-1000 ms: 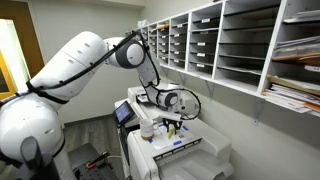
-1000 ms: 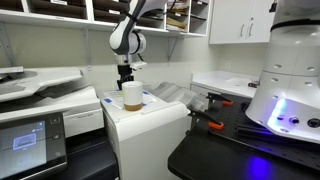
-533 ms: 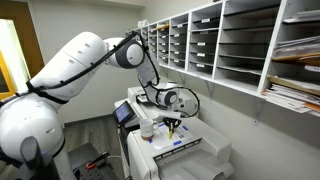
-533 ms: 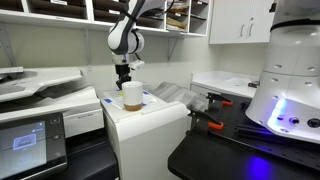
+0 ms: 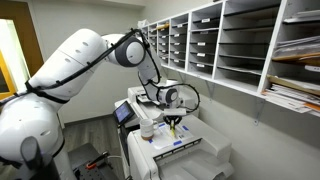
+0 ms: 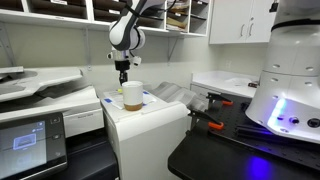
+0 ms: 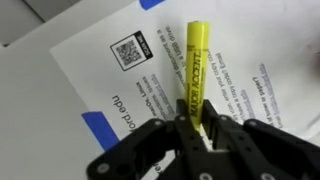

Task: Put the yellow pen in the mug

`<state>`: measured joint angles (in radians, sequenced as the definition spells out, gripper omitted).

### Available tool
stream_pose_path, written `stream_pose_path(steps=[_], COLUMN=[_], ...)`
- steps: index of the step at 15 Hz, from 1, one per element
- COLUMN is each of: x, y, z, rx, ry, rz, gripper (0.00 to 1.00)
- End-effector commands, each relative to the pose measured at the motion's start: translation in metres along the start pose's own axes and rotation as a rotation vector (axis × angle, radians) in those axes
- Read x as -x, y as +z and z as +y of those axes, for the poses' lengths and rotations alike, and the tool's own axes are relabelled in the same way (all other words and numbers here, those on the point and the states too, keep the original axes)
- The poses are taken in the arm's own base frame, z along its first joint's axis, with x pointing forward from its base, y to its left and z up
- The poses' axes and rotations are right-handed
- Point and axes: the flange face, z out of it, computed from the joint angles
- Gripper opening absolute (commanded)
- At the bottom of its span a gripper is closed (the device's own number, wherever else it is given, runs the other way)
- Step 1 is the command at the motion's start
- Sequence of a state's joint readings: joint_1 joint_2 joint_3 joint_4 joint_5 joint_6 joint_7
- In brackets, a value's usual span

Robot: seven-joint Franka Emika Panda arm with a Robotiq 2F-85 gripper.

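Observation:
My gripper (image 7: 197, 122) is shut on the yellow pen (image 7: 195, 65), which sticks out from between the fingers above a printed sheet (image 7: 110, 75). In an exterior view the gripper (image 6: 123, 76) hangs just above and slightly behind the tan and white mug (image 6: 132, 96), which stands upright on the white machine top (image 6: 150, 112). In an exterior view the gripper (image 5: 173, 120) holds the pen (image 5: 173, 127) pointing down, to the right of the mug (image 5: 147, 128). The pen is lifted off the sheet.
A printer with a touch screen (image 6: 35, 130) stands beside the white machine. Wall shelves of paper trays (image 5: 230, 45) run behind the arm. A black table (image 6: 250, 140) with orange-handled tools (image 6: 205, 125) and a white robot base (image 6: 290, 70) stand nearby.
The gripper has risen a little with the yellow pen in it, and has shifted slightly. The mug has not moved.

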<state>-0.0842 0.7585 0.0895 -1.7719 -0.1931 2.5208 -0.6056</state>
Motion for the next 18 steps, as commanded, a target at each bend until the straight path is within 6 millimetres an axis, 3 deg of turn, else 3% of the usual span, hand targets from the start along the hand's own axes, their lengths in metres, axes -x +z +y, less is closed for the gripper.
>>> stream_pose_path(steps=[1,9,15,18], x=[0.014,0.027,0.046,0.045], y=[-0.019,-0.044,-0.057,-0.068], z=[-0.003,-0.032,-0.036,-0.038], rx=[-0.023,-0.096,-0.131,-0.154], ry=[-0.187,-0.618,-0.893,-1.0], rz=[0.065,0.201,0.392,0.537], gripper=[0.05,0.05,0.05,0.05])
